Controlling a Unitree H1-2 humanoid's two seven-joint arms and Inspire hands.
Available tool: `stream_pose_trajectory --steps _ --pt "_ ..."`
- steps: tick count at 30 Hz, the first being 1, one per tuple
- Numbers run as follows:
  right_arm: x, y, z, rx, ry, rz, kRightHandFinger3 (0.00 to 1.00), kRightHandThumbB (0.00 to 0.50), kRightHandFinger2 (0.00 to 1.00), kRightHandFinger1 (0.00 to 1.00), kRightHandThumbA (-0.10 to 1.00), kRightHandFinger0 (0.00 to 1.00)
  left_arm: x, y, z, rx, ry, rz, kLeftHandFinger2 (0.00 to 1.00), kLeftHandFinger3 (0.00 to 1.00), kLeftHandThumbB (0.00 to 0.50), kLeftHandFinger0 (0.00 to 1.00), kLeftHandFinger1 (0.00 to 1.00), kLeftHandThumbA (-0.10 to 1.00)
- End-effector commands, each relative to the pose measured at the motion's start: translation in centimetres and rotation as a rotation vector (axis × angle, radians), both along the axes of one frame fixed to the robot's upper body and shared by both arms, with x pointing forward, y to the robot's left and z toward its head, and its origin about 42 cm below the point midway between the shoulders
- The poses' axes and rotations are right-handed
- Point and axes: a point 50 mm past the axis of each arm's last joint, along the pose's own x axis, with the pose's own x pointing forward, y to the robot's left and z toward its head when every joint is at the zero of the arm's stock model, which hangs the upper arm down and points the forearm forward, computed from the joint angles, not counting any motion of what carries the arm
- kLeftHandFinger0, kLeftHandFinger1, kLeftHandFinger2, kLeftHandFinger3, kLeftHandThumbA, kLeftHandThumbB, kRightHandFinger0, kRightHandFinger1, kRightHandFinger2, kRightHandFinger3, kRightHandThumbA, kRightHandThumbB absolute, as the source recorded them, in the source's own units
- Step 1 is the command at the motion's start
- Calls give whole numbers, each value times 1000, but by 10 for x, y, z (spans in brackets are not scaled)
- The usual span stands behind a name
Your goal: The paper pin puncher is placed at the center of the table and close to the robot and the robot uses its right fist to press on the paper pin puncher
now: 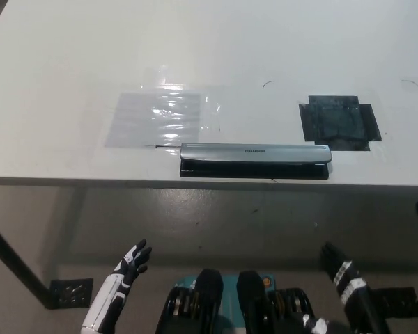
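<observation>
White table point(70, 62) with puncher point(255, 160), lettering unreadable; left hand point(131, 266) released, right hand point(333, 260) fingers indiscernible.

white table point(70, 62), clear plastic sheet point(157, 117), black taped square point(340, 122), grey floor point(216, 223)

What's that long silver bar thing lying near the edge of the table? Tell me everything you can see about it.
It is a paper pin puncher: a long, narrow tool with a silver, metal-looking top lever over a black base, with small dark lettering on the lever, too small to read. It lies flat, lengthwise along the near edge of the white table, roughly central. Its left end sits at the corner of a clear plastic sheet. Nothing presses on it; neither robot hand touches it.
</observation>
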Motion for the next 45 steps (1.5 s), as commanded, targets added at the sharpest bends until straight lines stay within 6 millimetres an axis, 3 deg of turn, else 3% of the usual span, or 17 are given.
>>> stream_pose_trajectory --steps 1,2,4,5,7,8,9,13,16,19,22,25,31,35,40,43,45 --pt "27 4 61 153 -184 -3 1000 327 1000 1000 1000 1000 4 1 7 6 -66 -35 1000 1000 317 1000 1000 1000" --pt "33 5 75 147 -222 3 1000 288 1000 1000 1000 1000 5 1 8 10 -71 -32 1000 1000 309 1000 1000 1000" --pt "48 9 113 178 -306 30 1000 274 1000 1000 1000 1000 8 2 9 4 -71 -31 1000 1000 295 1000 1000 1000" --pt "55 10 128 190 -336 40 932 279 878 812 1000 788 8 2 9 -3 -71 -29 1000 1000 286 1000 1000 1000" --pt "70 14 161 208 -362 108 251 250 139 58 1000 89 7 3 8 -2 -69 -22 1000 1000 284 1000 1000 1000" --pt "78 17 180 162 -387 117 28 192 6 2 1000 4 6 3 8 4 -69 -20 1000 1000 292 1000 1000 1000" --pt "83 20 192 153 -401 127 1 206 0 0 1000 0 7 3 9 5 -72 -20 1000 1000 285 1000 1000 1000" --pt "106 44 232 160 -448 169 0 141 0 0 1000 0 7 3 11 2 -79 -21 1000 1000 271 1000 1000 1000" --pt "128 65 246 184 -443 178 0 169 0 0 1000 0 7 4 12 -2 -88 -24 1000 1000 269 1000 1000 1000" --pt "150 86 254 125 -460 138 0 159 0 0 1000 0 8 3 14 9 -94 -21 1000 1000 264 1000 1000 1000" --pt "167 104 250 153 -443 148 0 142 0 0 1000 0 11 4 15 5 -96 -25 1000 1000 259 1000 1000 1000" --pt "195 129 234 174 -351 176 39 192 15 0 1000 1 10 5 15 14 -99 -26 1000 1000 265 1000 1000 1000" --pt "226 150 214 179 -236 202 74 242 107 0 1000 0 13 4 19 -2 -93 -26 1000 1000 281 1000 1000 1000" --pt "242 159 201 128 -165 178 133 253 218 45 1000 6 14 4 20 11 -100 -27 1000 1000 288 1000 1000 1000" --pt "253 162 176 108 -103 146 180 233 321 137 1000 90 15 4 22 8 -97 -27 1000 1000 305 1000 1000 1000" --pt "264 155 158 61 -50 120 285 238 411 218 1000 85 15 3 23 9 -98 -25 1000 1000 323 1000 1000 1000" --pt "268 151 152 71 -30 100 347 223 430 249 1000 175 15 4 22 15 -102 -28 1000 1000 303 1000 1000 1000"
